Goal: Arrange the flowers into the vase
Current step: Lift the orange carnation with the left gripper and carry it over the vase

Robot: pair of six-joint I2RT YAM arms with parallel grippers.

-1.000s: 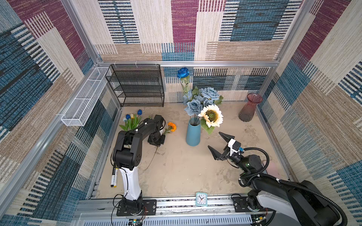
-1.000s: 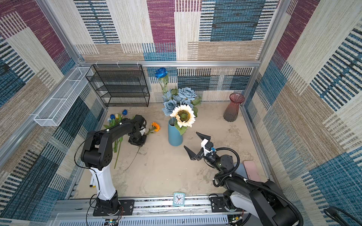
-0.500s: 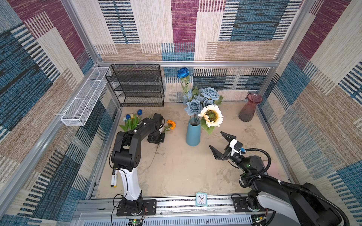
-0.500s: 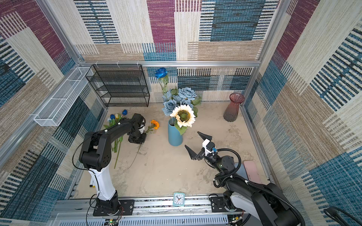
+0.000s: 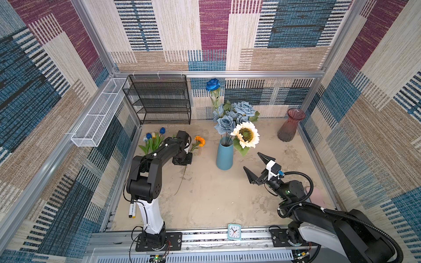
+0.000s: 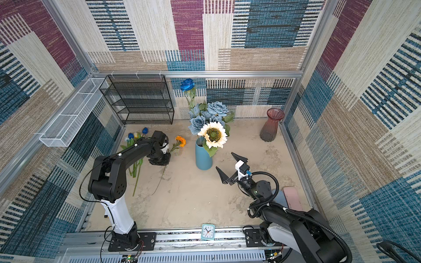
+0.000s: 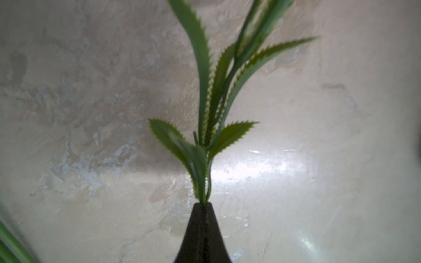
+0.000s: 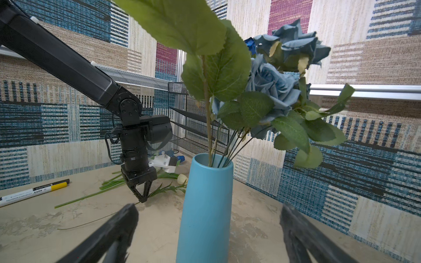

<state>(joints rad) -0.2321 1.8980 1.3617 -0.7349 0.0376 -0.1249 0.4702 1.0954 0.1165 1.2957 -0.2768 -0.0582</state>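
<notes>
Black-jawed, my left gripper point(image 7: 203, 206) pinches the orange flower point(image 5: 200, 141) by its leafy stem, low against the table point(image 5: 216, 200), with the bloom clear. I judge that ready for lifting. My right gripper point(image 5: 251, 160) hovers spread wide beside the blue vase point(image 5: 224, 156), likely to steady it. The roses point(image 5: 225, 124) and sunflower point(image 5: 246, 134) stand inside; the tulips point(image 5: 155, 136) lie loose.

counter point(image 5: 209, 200): beige, mottled, plaster-like; slight sheen, with a glare patch in the left wrist view.
blue vase point(image 5: 224, 157): smooth, matt, ceramic-looking.
red vase point(image 5: 290, 127), far right: translucent ribbed glass.
black rack point(image 5: 159, 100) and white basket point(image 5: 95, 118), far left: painted metal wire mesh.
walls point(image 5: 250, 34): rough woven cloth, carpet-like.
dusty-blue roses point(image 8: 271, 84): matt cloth petals, veined cloth leaves.
orange bloom point(image 5: 200, 141): serrated plastic leaves, semi-gloss.
left gripper point(image 7: 203, 206): matt black plastic.
</notes>
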